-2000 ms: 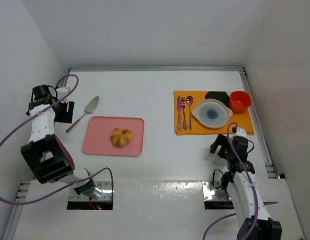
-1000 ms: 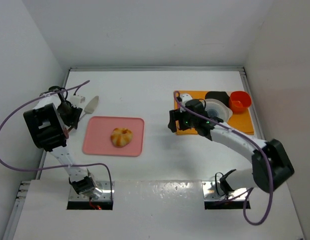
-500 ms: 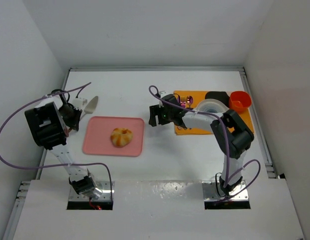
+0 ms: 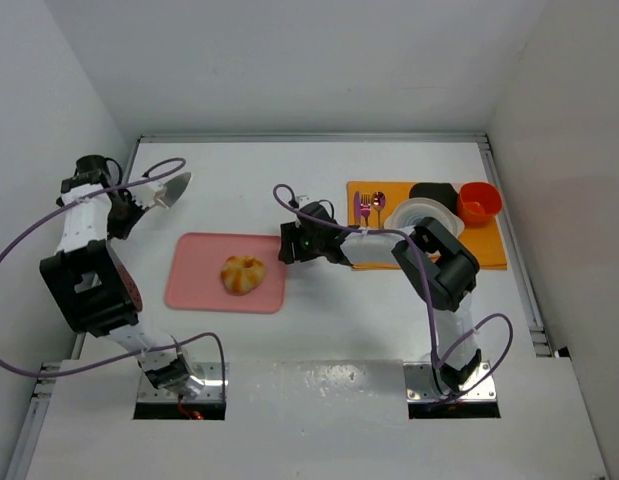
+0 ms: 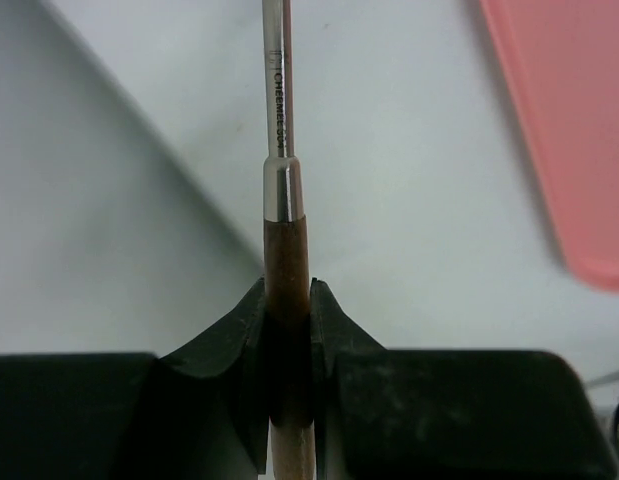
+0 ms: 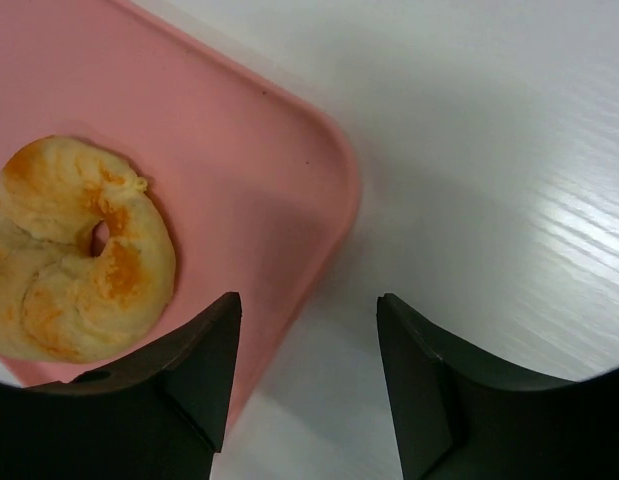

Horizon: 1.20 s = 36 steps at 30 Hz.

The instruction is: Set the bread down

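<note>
The bread (image 4: 242,274) is a golden-brown knotted bun lying on a pink tray (image 4: 204,290). In the right wrist view the bread (image 6: 79,250) rests left of my open right gripper (image 6: 309,305), whose jaws straddle the corner of the tray (image 6: 259,170) with nothing between them. From above, the right gripper (image 4: 289,243) hovers at the tray's right edge, apart from the bun. My left gripper (image 4: 129,207) is at the far left, shut on the wooden handle of a cake server (image 4: 174,187). The left wrist view shows that gripper (image 5: 287,290) clamped on the cake server (image 5: 286,240).
An orange mat (image 4: 489,250) at the right carries a white plate (image 4: 429,215), a fork (image 4: 362,208), a spoon (image 4: 378,203), a black bowl (image 4: 434,191) and an orange cup (image 4: 479,202). The right arm stretches over the mat's left part. Walls close in on both sides.
My left gripper closed on the server handle and raised it off the table toward the back left. The right arm swept left from the mat to the tray's right edge, its jaws narrowing a little.
</note>
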Motion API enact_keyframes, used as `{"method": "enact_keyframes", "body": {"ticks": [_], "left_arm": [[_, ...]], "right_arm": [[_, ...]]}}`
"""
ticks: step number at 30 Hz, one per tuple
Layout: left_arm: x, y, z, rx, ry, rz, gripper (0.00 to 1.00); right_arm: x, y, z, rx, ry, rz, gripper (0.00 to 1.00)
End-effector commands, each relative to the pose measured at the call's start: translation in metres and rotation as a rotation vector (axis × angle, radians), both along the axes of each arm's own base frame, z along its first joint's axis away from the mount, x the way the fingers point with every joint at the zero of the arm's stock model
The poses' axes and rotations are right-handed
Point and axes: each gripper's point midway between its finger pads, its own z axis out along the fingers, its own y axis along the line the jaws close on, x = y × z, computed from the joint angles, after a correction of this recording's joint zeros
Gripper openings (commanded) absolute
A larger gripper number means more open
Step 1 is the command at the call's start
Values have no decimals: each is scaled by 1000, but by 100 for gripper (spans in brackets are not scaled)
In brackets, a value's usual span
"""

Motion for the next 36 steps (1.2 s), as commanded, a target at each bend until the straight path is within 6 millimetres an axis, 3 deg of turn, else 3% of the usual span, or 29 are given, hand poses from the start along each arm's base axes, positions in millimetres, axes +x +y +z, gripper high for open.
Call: {"method": "enact_keyframes", "body": {"ticks": [1, 3, 6, 10, 17, 25, 29, 36], "left_arm": [[-26, -8, 30, 91, 86, -249, 0], [-47, -20, 24, 116, 161, -331, 0], [-66, -15, 27, 215, 216, -356, 0], [-84, -12, 22, 273, 294, -363, 0], [-102, -15, 15, 353, 407, -414, 0], [-114, -23, 4, 400, 484, -458, 0], [-108, -28, 5, 420, 475, -483, 0], [-108, -37, 0, 430, 521, -580, 0]], "right_arm": [[17, 22, 20, 50, -73, -30, 56], [19, 9, 9, 0, -55, -81, 52], [23, 1, 5, -35, -66, -130, 47], [24, 5, 0, -23, -52, -144, 44], [19, 15, -1, -12, -56, -140, 30], [15, 13, 2, -1, -51, -154, 32], [12, 12, 10, 0, -69, -143, 33], [6, 16, 10, 22, -38, -140, 46]]}}
